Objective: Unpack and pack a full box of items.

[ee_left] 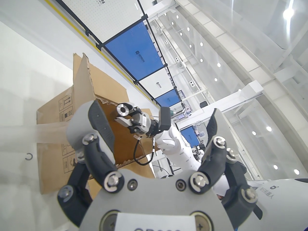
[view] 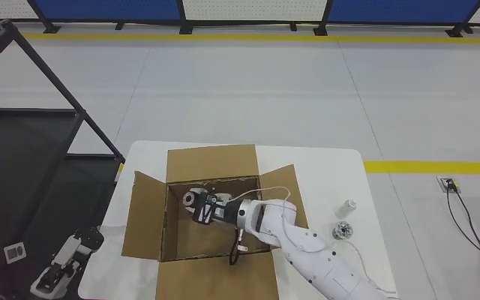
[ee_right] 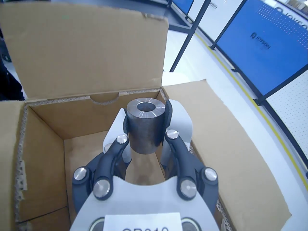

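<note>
Hard to see: the box floor under the right gripper is covered by the gripper's own body, so how high the piece hangs above the cardboard is unclear. The cardboard box stands open on the white desk with its flaps folded out; the near flap is cut off at the top view's lower edge. The right gripper comes in from 4 o'clock over the opening, its fingers closed narrow on a grey metal cylinder with a bored centre. The pads press its two sides and the bore end faces up. The cylinder sits toward 10 o'clock of the box's middle. The left gripper hangs well above desk height, off the desk's edge, around 8 o'clock from the box, fingers spread wide and pointed up at the box's outer wall. At 3 o'clock of the box a small white bottle and a round metal piece lie on the desk just beside each other, too small to make out further.
</note>
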Robot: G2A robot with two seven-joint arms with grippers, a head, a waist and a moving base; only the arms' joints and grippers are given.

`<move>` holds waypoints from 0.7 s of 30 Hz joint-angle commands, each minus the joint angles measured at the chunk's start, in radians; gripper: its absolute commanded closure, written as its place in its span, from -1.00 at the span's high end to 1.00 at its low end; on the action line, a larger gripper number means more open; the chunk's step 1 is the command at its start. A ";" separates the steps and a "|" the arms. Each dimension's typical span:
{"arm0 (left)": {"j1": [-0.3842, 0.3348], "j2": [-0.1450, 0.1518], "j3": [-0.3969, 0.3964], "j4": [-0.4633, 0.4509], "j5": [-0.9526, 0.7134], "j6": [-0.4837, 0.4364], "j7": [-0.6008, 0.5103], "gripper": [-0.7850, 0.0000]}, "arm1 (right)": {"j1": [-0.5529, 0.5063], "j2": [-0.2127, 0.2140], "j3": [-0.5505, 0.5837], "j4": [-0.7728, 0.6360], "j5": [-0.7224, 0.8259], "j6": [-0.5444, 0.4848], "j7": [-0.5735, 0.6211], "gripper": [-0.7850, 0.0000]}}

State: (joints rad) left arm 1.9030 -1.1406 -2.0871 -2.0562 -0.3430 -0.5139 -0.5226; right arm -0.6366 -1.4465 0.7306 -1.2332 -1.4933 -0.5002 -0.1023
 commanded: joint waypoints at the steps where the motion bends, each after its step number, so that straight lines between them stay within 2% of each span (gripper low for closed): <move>1: 0.011 -0.001 -0.003 0.005 -0.006 -0.015 -0.020 1.00 | -0.098 0.031 0.062 -0.135 -0.032 0.009 -0.007 -1.00; 7: 0.029 -0.001 -0.003 0.008 -0.015 -0.037 -0.061 1.00 | -0.394 0.104 0.259 -0.476 -0.070 0.017 -0.060 -1.00; 11: 0.029 -0.001 -0.003 0.008 -0.015 -0.037 -0.061 1.00 | -0.536 0.135 0.389 -0.595 -0.028 -0.019 -0.121 -1.00; 14: 0.029 -0.001 -0.003 0.008 -0.015 -0.037 -0.061 1.00 | -0.622 0.154 0.499 -0.624 0.037 -0.072 -0.178 -1.00; 21: 0.029 -0.001 -0.003 0.008 -0.015 -0.037 -0.061 1.00 | -0.622 0.154 0.499 -0.624 0.037 -0.072 -0.178 -1.00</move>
State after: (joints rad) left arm 1.9320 -1.1416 -2.0898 -2.0480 -0.3584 -0.5505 -0.5831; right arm -1.2580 -1.2923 1.2293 -1.8568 -1.4567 -0.5719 -0.2807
